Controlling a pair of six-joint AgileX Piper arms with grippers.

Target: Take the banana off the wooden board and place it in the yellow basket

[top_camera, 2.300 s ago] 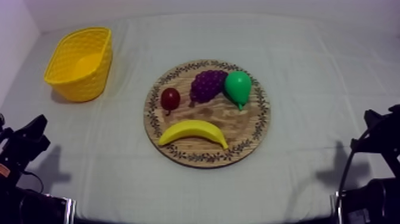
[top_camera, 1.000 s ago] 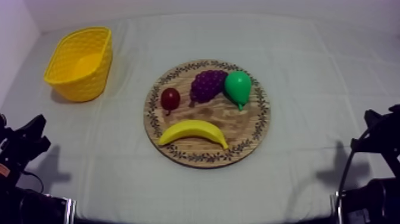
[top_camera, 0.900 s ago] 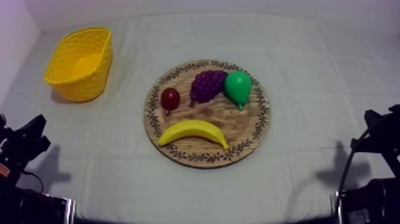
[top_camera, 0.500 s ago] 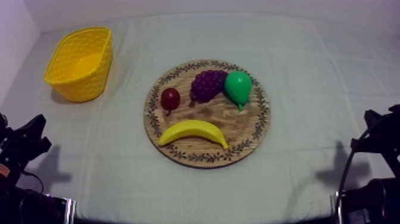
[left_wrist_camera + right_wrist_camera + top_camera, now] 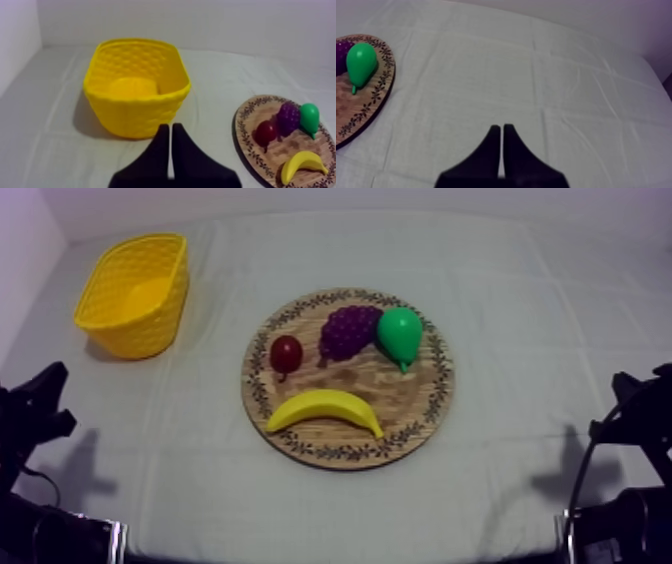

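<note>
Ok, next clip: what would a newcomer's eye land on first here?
The round wooden board mid-table, carrying a banana at its near edge with a small red fruit, grapes and a pear behind. Then the bright yellow basket at the far left, empty. The left gripper and right gripper are shut on nothing.

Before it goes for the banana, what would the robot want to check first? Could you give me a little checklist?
1. Banana lies free on the wooden board, apart from the small red fruit: ok.
2. Yellow basket upright, no fruit inside: ok.
3. Cloth between board and basket bare: ok.
4. Left gripper, facing the basket, open for a grasp: not ok, fingers together.
5. Right gripper out of the way, over bare cloth beside the board: ok.
</note>
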